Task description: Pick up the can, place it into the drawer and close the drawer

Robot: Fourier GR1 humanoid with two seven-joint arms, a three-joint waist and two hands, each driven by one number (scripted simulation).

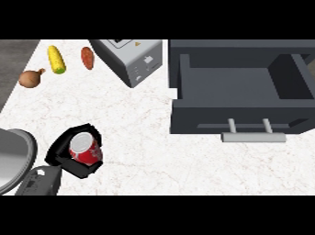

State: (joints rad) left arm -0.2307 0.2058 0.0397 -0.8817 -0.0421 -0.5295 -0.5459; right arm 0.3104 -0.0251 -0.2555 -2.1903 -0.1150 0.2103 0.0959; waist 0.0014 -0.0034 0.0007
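Lower left: left hand [77, 169] curled round red can [85, 149].

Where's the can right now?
In the head view, the can is at the lower left of the counter, held in the curled left hand, well left of the open drawer.

The can [87, 150] looks glossy with a silvery metal top, the counter [143, 133] smooth veined marble, the drawer [241, 118] matt grey.
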